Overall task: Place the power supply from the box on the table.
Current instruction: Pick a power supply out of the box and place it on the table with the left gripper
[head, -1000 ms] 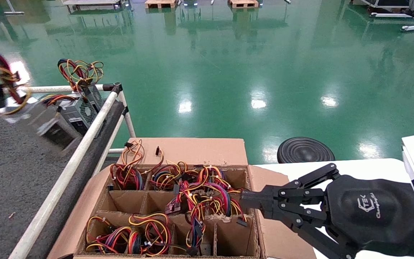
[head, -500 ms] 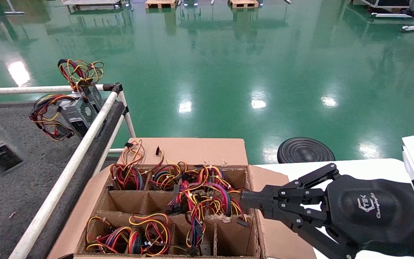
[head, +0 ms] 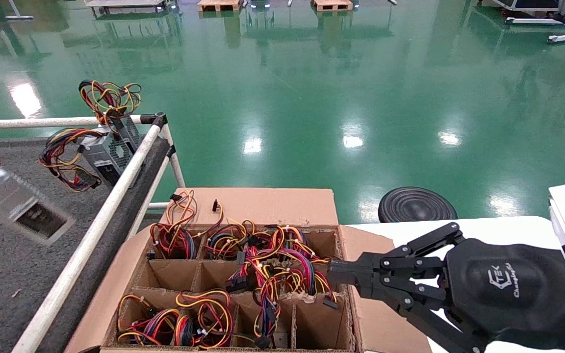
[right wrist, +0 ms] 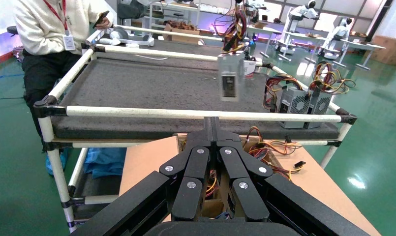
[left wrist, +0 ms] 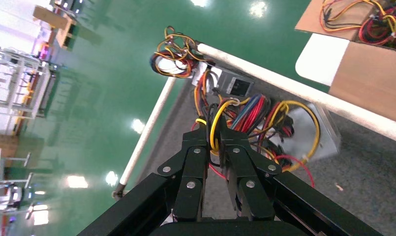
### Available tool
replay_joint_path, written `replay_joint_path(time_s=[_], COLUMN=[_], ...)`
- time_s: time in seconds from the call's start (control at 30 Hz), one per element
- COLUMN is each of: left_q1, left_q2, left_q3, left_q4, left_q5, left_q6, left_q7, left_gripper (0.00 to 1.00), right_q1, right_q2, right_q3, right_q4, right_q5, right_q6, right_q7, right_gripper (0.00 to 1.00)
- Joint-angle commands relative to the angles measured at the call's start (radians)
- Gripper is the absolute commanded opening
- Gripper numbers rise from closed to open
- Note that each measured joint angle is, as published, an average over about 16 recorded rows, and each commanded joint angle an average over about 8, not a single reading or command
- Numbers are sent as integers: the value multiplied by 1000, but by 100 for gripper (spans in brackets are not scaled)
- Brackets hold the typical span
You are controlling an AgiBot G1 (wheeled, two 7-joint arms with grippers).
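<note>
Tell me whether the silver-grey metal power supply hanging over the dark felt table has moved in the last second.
Yes. The silver-grey power supply swung nearer, away from the white far rail, wires gripped by the left gripper.

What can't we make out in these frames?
- Left end effector: out of the head view past its left edge; only the wrist view shows it shut on the wires.
- Power supply: blurred and cut by the left edge in the head view, so whether it rests on the table is unclear.
- Box cells: wire bundles hide what lies beneath.
- Right end effector: parked over the box, shut.
</note>
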Motion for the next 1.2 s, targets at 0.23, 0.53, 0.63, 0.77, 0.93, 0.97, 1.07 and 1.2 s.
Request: replay_joint_path(time_s=[0.23,0.53,0.63,0.77,0.93,0.97,1.07,1.2], left_q1=[24,67,77,87,101,103,113,125], left_q2=[1,0,-1,-2,-2,-1,-1,0], left_q3=[24,36,39,44,50,50,53,55], left_q4=[52,101,114,128,144,146,154,163], left_q5=[-27,-66,-77,-90,-104,-107,-117,-129], left_q6=[5,9,11,13,15,16,17,18], left_q7=[14,32,38,45,52,54,57,61], left_gripper=[0,0,0,0,0,0,0,0], right_q1=[0,0,0,0,0,0,0,0], right_q2=[0,0,0,0,0,0,0,0], right_q3=[0,0,0,0,0,0,0,0], right_q4=[0,0,0,0,0,0,0,0], right_q5=[0,0,0,0,0,0,0,0], right_q6=[0,0,0,0,0,0,0,0], right_q7=[0,0,0,0,0,0,0,0], right_gripper=[0,0,0,0,0,0,0,0])
